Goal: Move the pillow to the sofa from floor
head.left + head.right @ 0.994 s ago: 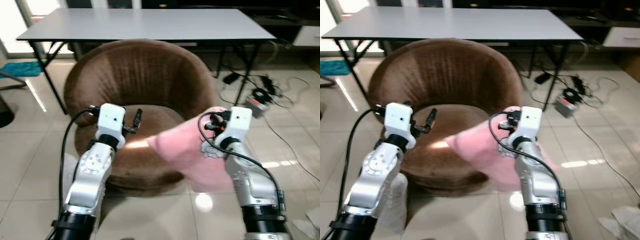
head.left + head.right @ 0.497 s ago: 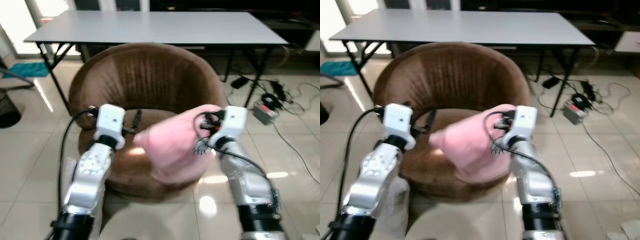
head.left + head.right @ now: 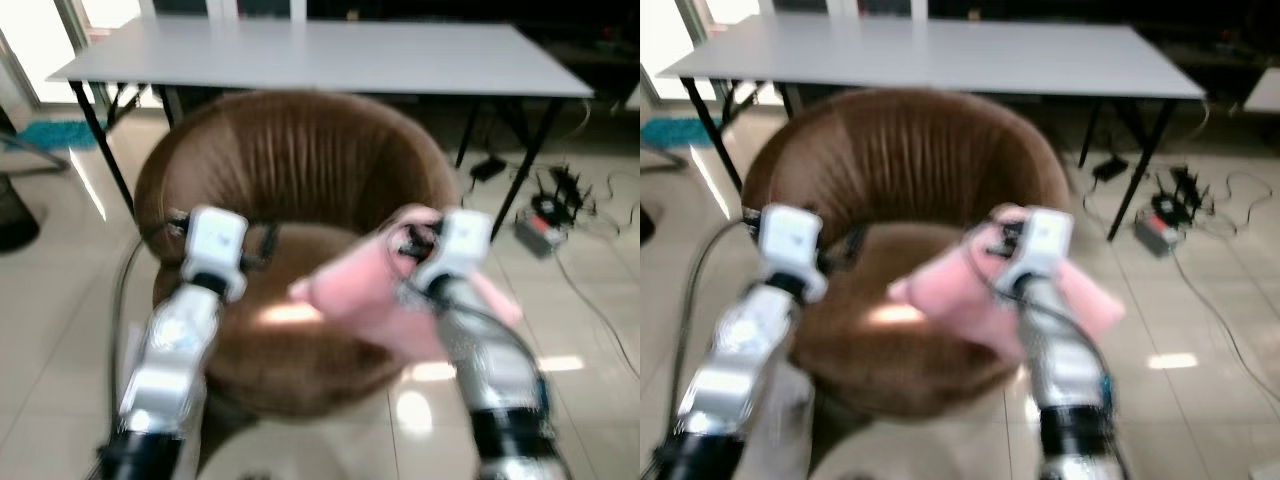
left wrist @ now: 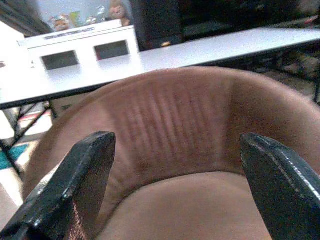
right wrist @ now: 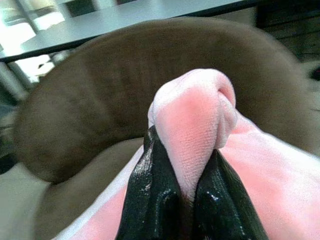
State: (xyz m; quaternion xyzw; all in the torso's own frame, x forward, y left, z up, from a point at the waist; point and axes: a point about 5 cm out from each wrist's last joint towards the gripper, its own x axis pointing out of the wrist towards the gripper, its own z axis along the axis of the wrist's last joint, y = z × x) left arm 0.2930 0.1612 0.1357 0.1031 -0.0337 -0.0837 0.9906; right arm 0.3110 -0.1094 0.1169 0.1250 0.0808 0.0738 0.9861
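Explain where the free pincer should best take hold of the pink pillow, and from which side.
Probably the loose corner of the pink pillow drooping over the brown sofa seat. The open left pincer could come from the robot's left, since the right pincer already pinches a bunched fold at the other end.

Both eye views motion-blurred; pillow (image 3: 375,300) underside hidden behind right arm; sofa (image 4: 190,130) wholly in frame.

Right hand (image 5: 187,197) carried pillow (image 3: 370,300) over sofa (image 3: 290,160)
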